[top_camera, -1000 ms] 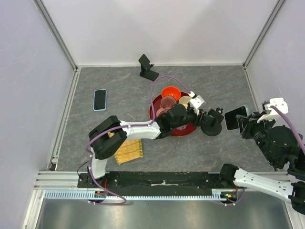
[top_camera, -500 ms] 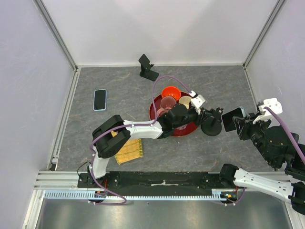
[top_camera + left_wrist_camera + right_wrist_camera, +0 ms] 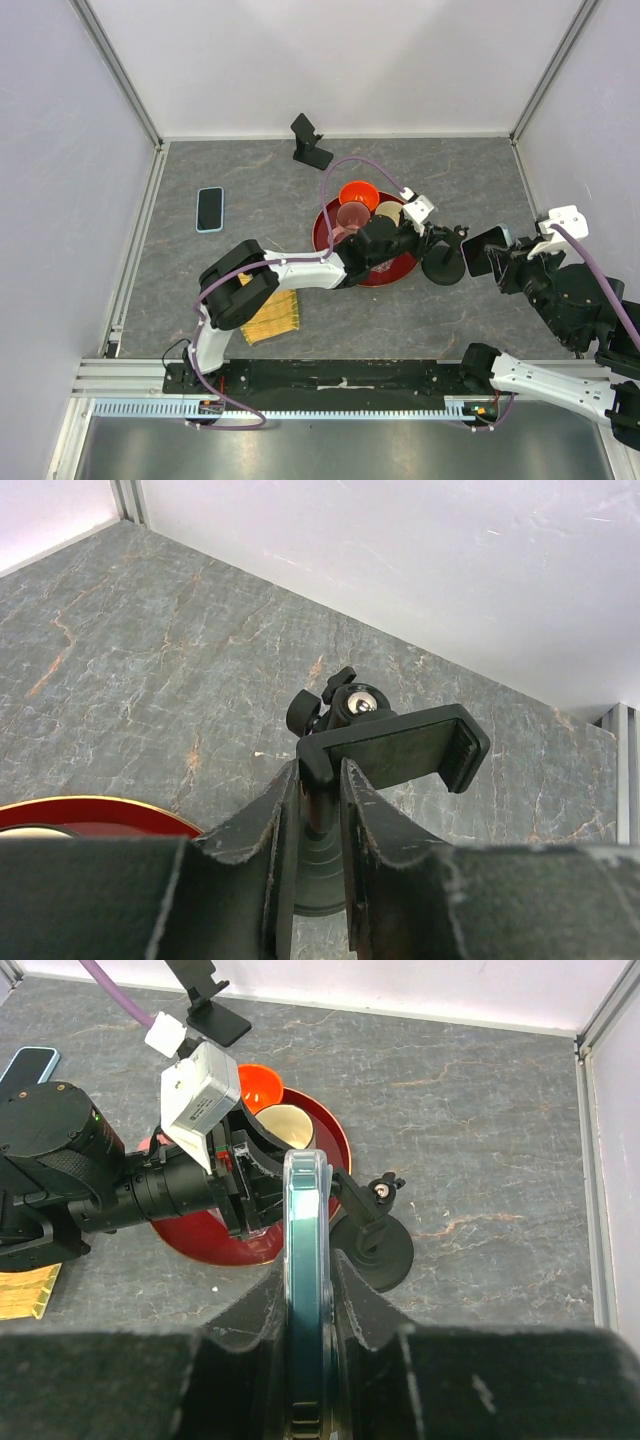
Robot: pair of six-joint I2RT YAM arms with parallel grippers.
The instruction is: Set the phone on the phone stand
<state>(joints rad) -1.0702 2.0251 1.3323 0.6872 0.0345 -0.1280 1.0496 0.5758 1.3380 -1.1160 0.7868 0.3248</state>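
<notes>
Hidden: my left arm (image 3: 300, 270) lies across the red tray (image 3: 215, 1243) and covers its near half, so I see only part of what it carries.
Cut off: in the right wrist view the phone (image 3: 305, 1220) shows only as a thin teal edge, its lower end lost between the fingers.
Hard to tell: I cannot say whether the phone touches the phone stand (image 3: 443, 265). Overhead they sit just beside each other.
Phone, place: it is off the worktop (image 3: 450, 180), to the right of the tray, beyond the stand.
Phone, facing: it stands on edge, with one dark face turned up toward the overhead camera.
Phone, long axis: I cannot fix it, since that face looks squat and foreshortened from above.
Right tool (image 3: 305, 1305): narrow, clamped on the phone's two flat faces.
Left tool (image 3: 318, 780): narrow, with a finger on each side of the end of the stand's clamp bar.
Stand: its round base sits just right of the tray, and its clamp bar lies crosswise at my fingertips.
Tray contents: an orange cup (image 3: 358, 193), a pink cup (image 3: 352, 215) and a cream cup (image 3: 388, 210), all at the far side.
Left of tray: a second phone (image 3: 209, 209) lies flat, its long axis running toward the back wall.
Behind tray: a second stand (image 3: 311, 142).
Near-left of tray: a yellow mat (image 3: 270, 316), partly under my arm.
</notes>
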